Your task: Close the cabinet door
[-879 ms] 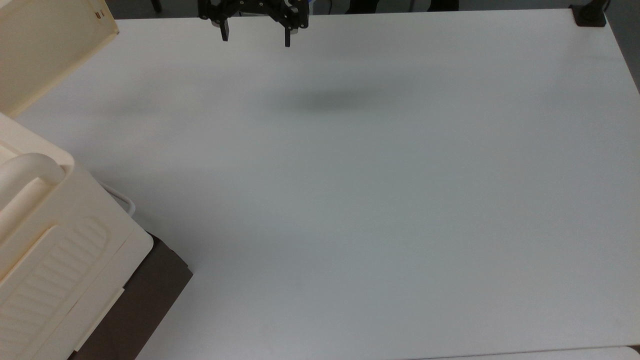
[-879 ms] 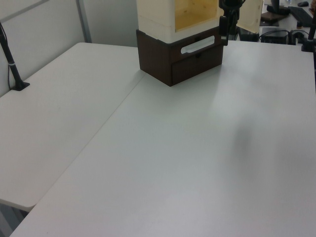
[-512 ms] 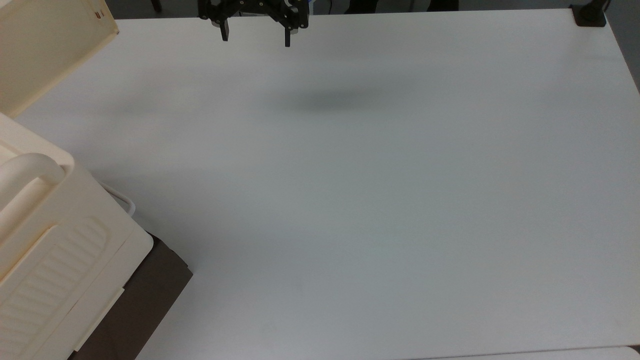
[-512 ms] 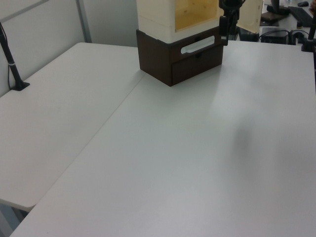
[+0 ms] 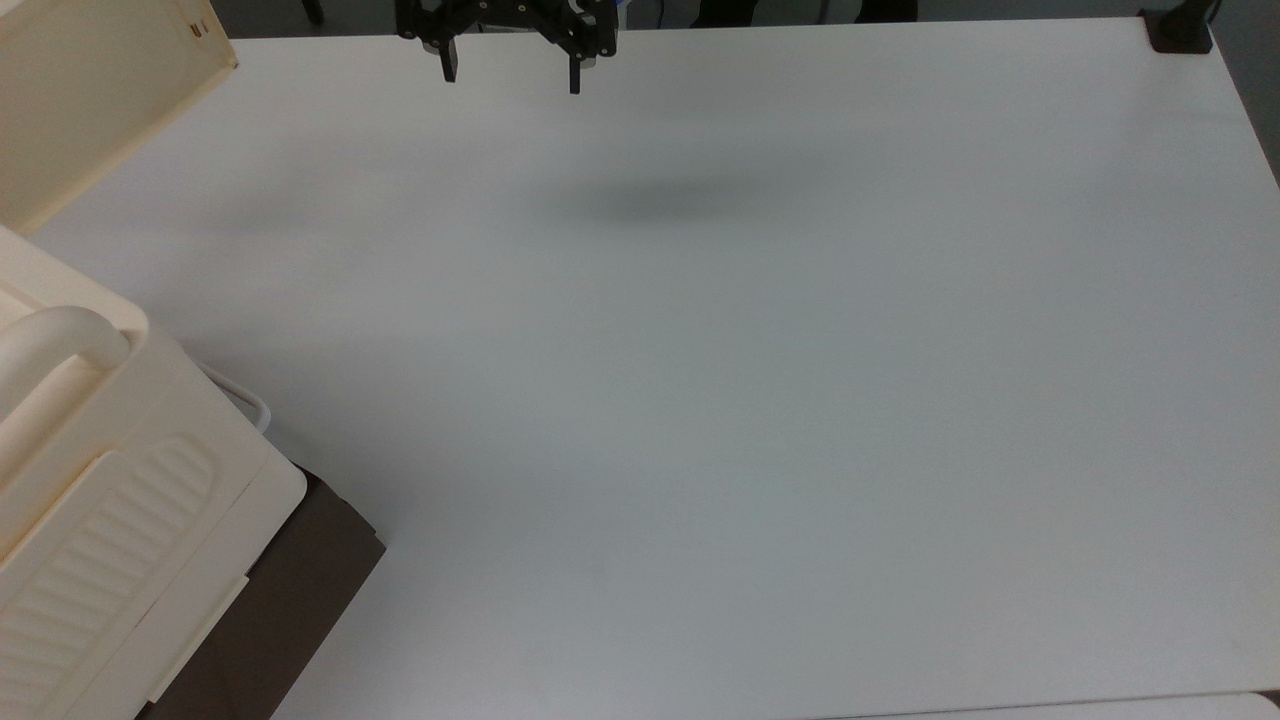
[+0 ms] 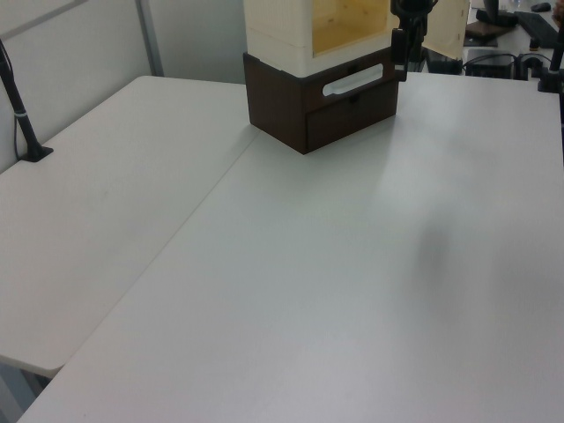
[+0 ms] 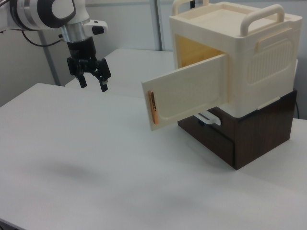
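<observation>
Cabinet door [image 7: 187, 91] first: it is the thing to shut, and it stands swung wide open. Reading the right view from its left, the gripper [image 7: 92, 83] hangs above the white table [image 7: 96, 158], fingers spread and holding nothing, well apart from the panel. Next comes the door's free edge with its reddish handle strip [image 7: 152, 108], then the panel reaching back to the cabinet [image 7: 249, 57], whose yellow interior is exposed above the dark brown base [image 7: 254, 134]. In the top view the gripper [image 5: 509, 72] sits at the upper edge and the door [image 5: 90, 100] in the upper left corner, again with bare table between them. The approach has not begun, in my judgement. The likely trouble is the side of contact: reaching the door's inner face or catching its free edge would push it wider open, and a hard shove might shift the whole cabinet on the table.
</observation>
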Robot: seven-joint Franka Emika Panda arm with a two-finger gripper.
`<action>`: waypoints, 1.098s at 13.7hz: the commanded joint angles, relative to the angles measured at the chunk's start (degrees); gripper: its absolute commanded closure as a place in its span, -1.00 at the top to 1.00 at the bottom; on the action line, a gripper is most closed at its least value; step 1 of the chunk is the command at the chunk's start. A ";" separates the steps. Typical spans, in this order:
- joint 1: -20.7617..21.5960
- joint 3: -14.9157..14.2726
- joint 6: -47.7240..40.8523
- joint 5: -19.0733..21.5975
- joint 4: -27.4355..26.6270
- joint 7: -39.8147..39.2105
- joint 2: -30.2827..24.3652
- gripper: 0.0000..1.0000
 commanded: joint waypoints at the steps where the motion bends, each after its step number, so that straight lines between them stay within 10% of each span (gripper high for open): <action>1: 0.31 -0.50 -1.40 0.42 -0.73 -0.41 -0.89 1.00; 2: 0.40 -0.50 -1.49 0.42 -0.82 -0.41 -0.89 0.97; 4: 0.22 -0.50 -1.58 0.42 -0.82 -3.12 -1.07 -0.25; 7: 0.13 -0.67 -2.46 0.77 -0.82 -4.54 -1.07 -1.00; 15: 0.05 -0.94 -2.46 0.95 -0.04 -4.54 -1.16 -1.00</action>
